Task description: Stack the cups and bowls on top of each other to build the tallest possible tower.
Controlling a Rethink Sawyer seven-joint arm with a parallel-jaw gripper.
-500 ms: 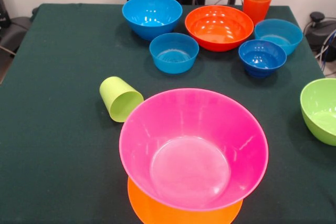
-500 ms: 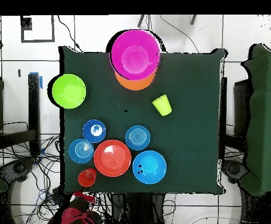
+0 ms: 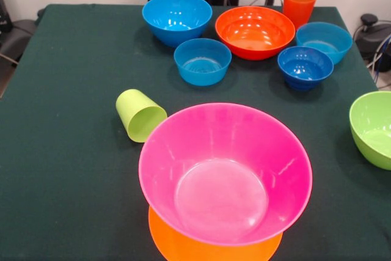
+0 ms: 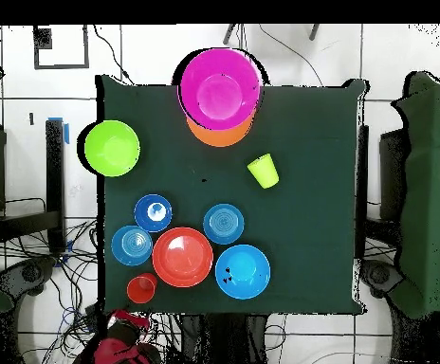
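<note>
A dark green cloth (image 3: 67,169) covers the table, which stands on a pale tiled floor (image 4: 148,57) with cables (image 4: 44,256) trailing beside it; a white wall runs behind the far edge in the front view.

The tower (image 3: 225,178) sits at the table edge opposite the robot. It is a large pink bowl (image 3: 225,172), upright and glossy, resting on an upside-down light-orange bowl (image 3: 183,246) whose rim shows beneath it. Just beside the pink bowl a lime green cup (image 3: 140,115) lies on its side, its mouth turned toward the front camera.

Near the robot's side the other pieces form a loose cluster: a medium blue bowl (image 3: 177,18), a red-orange bowl (image 3: 255,31), and three small blue bowls (image 3: 202,60) (image 3: 305,66) (image 3: 324,40), all upright. A ribbed orange cup (image 3: 299,4) stands upright behind the red-orange bowl. A lime-green bowl (image 3: 374,128) sits apart at the table's side edge.

The overhead view shows the whole lime-green bowl (image 4: 112,148), cut off in the front view, and part of the red and black arm (image 4: 119,349) beyond the table edge near the orange cup (image 4: 142,287). The front view shows only dark slim parts at its top edge above that cup. The gripper's fingers are apart.
</note>
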